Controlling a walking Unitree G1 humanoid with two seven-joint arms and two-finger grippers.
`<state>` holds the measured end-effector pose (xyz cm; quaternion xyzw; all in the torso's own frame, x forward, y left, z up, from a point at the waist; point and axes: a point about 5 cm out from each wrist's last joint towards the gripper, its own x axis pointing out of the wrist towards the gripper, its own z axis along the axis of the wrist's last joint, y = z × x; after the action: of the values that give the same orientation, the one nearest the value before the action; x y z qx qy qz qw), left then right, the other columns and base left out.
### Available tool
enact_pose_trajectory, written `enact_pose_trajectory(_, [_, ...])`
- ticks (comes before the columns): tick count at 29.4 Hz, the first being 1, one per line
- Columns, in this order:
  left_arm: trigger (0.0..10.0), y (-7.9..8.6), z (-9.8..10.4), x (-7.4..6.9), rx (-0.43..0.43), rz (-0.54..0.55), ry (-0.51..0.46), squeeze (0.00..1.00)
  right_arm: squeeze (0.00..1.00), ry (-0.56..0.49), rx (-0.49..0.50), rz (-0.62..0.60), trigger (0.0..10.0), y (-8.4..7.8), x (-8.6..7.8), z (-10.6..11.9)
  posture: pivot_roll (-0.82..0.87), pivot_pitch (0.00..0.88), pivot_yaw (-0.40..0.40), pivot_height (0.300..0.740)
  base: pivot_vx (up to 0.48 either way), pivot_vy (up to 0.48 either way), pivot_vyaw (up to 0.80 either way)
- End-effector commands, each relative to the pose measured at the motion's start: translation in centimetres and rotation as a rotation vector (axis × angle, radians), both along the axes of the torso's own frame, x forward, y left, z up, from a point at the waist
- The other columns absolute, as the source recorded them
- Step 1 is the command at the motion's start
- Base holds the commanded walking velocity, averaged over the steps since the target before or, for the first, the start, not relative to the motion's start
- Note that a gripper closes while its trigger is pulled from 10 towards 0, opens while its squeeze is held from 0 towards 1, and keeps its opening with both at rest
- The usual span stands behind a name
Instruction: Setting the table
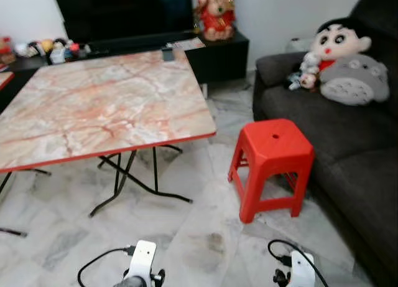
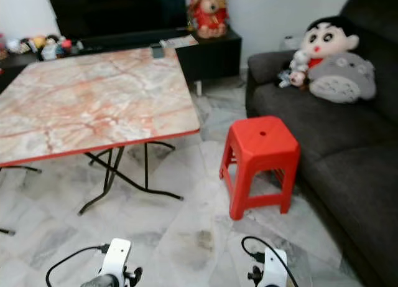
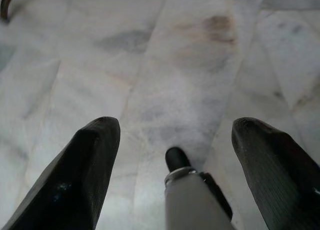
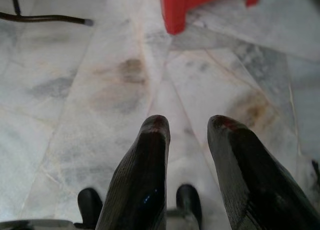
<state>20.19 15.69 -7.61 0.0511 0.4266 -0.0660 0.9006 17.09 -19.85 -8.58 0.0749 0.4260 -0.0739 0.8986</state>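
- Both eye views look forward and down from head height, across the floor [image 1: 205, 237] to the table [image 1: 93, 106] at 11 o'clock, the stool [image 1: 272, 165] at 1 o'clock and the sofa [image 1: 348, 150] at 2 o'clock.
- They share nearly the whole scene, slightly offset sideways.
- Each wrist view looks steeply down, from well above the floor.
- The right wrist view also catches a stool leg [image 4: 176, 10].

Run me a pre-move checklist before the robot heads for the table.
1. Left gripper empty, fingers apart over marble floor: ok.
2. Right gripper empty, slight gap between fingers: ok.
3. Folding table top has room for place settings: ok.
4. Tableware to lay out within sight: not ok.
5. Red stool stands apart from the table, beside the sofa: ok.
6. Small dark item at table's far edge, identity: cannot tell.
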Motion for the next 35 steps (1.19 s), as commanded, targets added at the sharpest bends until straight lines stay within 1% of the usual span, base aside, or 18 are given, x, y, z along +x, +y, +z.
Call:
enact_pose_trajectory(1, [10.0, 2.57, 0.04, -0.24, 0.03, 0.051, 0.019, 0.0, 0.0, -0.03, 0.042, -0.099, 10.0, 0.92, 0.95, 0.28, -0.13, 0.0, 0.061, 0.74, 0.345, 0.0, 0.0])
enact_pose_trajectory(16, [10.0, 2.53, 0.15, -0.03, 0.026, 0.052, 0.013, 0.0, 0.0, -0.036, 0.038, -0.08, 10.0, 1.13, 1.27, 0.41, -0.12, 0.0, 0.06, 0.74, 0.35, 0.0, 0.0])
enact_pose_trajectory(22, [10.0, 2.41, 0.16, 0.03, 0.023, 0.052, 0.012, 0.0, 0.0, -0.037, 0.039, -0.079, 10.0, 1.06, 1.21, 0.4, -0.12, 0.0, 0.06, 0.74, 0.351, 0.0, 0.47])
enact_pose_trajectory(27, [10.0, 2.37, 0.17, 0.04, 0.021, 0.052, 0.012, 0.0, 0.0, -0.036, 0.046, -0.093, 10.0, 1.04, 1.16, 0.37, -0.12, 0.0, 0.058, 0.74, 0.351, 0.0, 0.0])
enact_pose_trajectory(35, [10.0, 2.31, 0.16, 0.04, 0.019, 0.052, 0.012, 0.0, 0.0, -0.031, 0.033, -0.07, 10.0, 0.99, 1.15, 0.36, -0.12, 0.0, 0.054, 0.74, 0.352, 0.0, 0.0])
